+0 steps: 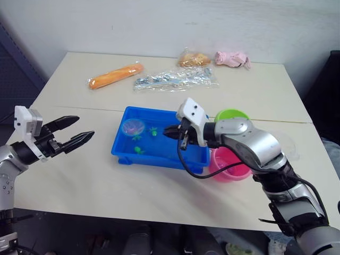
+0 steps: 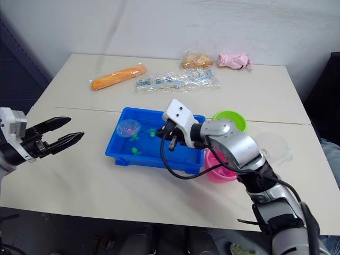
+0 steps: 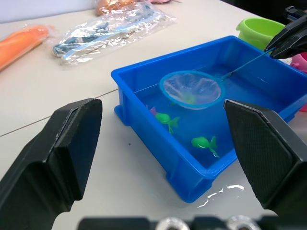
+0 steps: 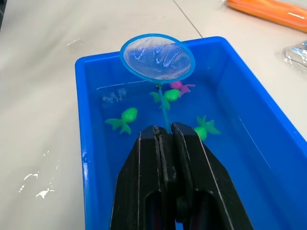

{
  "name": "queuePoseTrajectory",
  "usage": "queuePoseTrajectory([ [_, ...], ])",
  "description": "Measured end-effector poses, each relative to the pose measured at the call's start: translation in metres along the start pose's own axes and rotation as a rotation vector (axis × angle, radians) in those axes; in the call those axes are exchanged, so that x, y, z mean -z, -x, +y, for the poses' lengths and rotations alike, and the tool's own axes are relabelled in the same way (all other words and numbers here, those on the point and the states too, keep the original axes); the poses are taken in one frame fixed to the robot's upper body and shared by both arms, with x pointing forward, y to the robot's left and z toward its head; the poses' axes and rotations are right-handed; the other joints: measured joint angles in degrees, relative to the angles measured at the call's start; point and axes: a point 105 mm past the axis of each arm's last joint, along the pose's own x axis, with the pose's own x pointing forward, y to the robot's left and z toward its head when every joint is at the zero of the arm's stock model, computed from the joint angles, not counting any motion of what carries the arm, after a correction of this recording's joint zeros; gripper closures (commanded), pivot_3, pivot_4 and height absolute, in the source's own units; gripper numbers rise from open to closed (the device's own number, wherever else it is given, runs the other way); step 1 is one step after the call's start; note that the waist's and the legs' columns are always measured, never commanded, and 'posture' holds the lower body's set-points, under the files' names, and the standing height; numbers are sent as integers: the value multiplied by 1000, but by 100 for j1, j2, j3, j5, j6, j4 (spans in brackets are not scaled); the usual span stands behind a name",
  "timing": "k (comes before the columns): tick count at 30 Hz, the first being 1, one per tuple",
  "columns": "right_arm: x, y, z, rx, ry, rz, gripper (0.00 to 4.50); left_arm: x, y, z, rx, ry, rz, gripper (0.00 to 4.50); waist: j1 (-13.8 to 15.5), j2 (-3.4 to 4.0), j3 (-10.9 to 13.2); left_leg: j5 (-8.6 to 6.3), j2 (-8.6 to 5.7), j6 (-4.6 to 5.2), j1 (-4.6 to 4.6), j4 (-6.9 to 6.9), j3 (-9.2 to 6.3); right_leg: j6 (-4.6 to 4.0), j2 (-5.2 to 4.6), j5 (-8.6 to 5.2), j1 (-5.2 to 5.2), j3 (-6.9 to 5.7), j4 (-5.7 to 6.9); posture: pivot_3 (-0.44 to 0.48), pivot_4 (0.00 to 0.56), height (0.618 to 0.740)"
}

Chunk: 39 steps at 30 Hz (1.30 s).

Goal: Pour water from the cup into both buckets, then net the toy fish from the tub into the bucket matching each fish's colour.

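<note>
The blue tub sits mid-table holding water and toy fish. Green fish and one pink fish lie in it. The blue-rimmed net hovers at the tub's left end, tilted. My right gripper is shut on the net's thin handle over the tub's right half. Just right of the tub stand the green bucket and, nearer me, the pink bucket. Further right, partly behind my right arm, is the clear cup. My left gripper hangs open and empty left of the tub.
At the back of the table lie an orange loaf, a clear bag with something blue and white in it, a bagged bun and a pink soft toy. Small water splashes mark the table by the tub's near-left corner.
</note>
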Motion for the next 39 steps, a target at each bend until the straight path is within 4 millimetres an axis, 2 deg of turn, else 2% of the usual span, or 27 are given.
queuePoseTrajectory([
  [8,15,-13,3,35,67,90,4500,4,-3,0,12,8,13,144,7,-1,-1,0,0,0,-2,1,0,0,0,0,-1,0,5,0,150,740],
  [29,48,-11,-15,114,104,208,4500,6,-4,1,28,2,15,144,-9,-1,-1,1,0,-1,3,11,0,0,1,0,-4,0,38,0,150,740],
  [39,39,-23,-13,98,116,181,4500,6,-5,1,39,-4,15,144,-34,-1,-1,1,0,-2,3,15,1,0,1,0,-7,0,48,0,150,740],
])
